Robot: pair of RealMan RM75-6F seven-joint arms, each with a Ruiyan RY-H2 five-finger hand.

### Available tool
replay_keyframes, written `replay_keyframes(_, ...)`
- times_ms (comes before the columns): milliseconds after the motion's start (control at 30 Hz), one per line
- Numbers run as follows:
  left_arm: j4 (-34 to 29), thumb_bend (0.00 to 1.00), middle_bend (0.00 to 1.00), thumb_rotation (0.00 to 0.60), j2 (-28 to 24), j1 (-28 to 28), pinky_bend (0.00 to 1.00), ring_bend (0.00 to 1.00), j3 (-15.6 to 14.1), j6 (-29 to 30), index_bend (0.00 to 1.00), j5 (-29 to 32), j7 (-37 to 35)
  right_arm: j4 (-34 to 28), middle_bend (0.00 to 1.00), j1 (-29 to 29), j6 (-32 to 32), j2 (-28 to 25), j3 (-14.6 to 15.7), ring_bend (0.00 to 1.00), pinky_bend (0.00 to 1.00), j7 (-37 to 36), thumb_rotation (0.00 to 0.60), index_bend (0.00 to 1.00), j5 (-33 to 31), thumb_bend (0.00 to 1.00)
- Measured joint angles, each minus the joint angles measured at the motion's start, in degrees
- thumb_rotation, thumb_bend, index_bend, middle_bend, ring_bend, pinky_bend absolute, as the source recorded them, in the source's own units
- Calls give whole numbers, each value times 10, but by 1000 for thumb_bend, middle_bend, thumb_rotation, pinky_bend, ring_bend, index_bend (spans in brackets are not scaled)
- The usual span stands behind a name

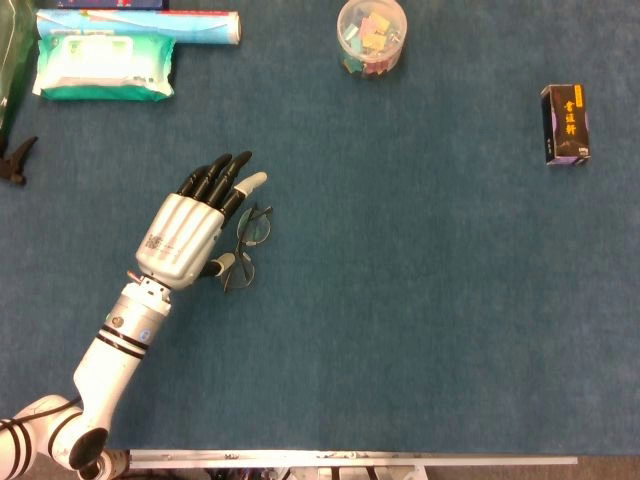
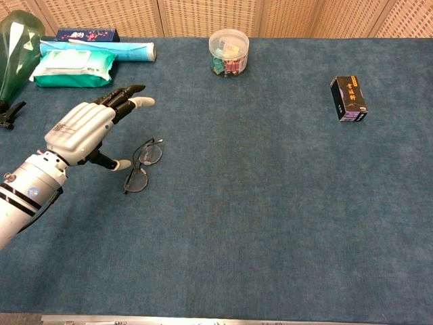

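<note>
My left hand (image 1: pixel 190 232) (image 2: pixel 84 128) hovers over the blue table cloth at the left, fingers stretched out and apart, holding nothing. A pair of thin-rimmed glasses (image 1: pixel 247 248) (image 2: pixel 143 166) lies flat on the cloth just to its right, close by the thumb; in the chest view the thumb tip stands just left of the frame, apart from it. My right hand is in neither view.
At the back left lie a green wipes pack (image 1: pixel 103 67) (image 2: pixel 72 68), a rolled tube (image 1: pixel 150 25) and a green bottle (image 2: pixel 15 51). A clear jar of coloured clips (image 1: pixel 371 36) (image 2: pixel 229 51) stands at the back middle. A dark small box (image 1: pixel 565 124) (image 2: pixel 348 99) stands at the right.
</note>
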State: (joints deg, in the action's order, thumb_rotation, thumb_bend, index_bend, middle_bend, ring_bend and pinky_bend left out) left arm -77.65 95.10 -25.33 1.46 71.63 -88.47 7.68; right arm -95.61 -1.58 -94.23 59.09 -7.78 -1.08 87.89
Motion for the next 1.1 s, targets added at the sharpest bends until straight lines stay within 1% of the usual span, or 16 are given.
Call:
replay_keyframes(133, 9, 14, 0, 600, 5, 1, 136, 3, 0, 3, 114, 0, -8, 0, 470, 0, 0, 0, 0, 356, 600, -1, 600, 507, 0, 174)
replay_keyframes(300, 0, 14, 0, 600, -2, -1, 136, 3, 7, 7, 114, 0, -4, 0, 470, -1, 2, -1, 1, 356, 600, 0, 600, 507, 0, 174)
replay_keyframes(533, -41, 14, 0, 600, -19, -7, 136, 3, 20, 15, 114, -4, 9, 1, 470, -1, 3, 1, 1, 355, 600, 3, 600, 507, 0, 174)
replay_keyframes(733, -79, 14, 0, 600, -27, -12, 136, 3, 22, 14, 114, -6, 21, 0, 470, -1, 4, 1, 2, 356, 600, 2, 600, 507, 1, 175)
replay_keyframes(1100, -68, 14, 0, 600, -19, -13, 136, 3, 15, 2, 114, 1, 16, 0, 470, 0, 2, -1, 1, 356, 600, -3, 600, 507, -1, 174)
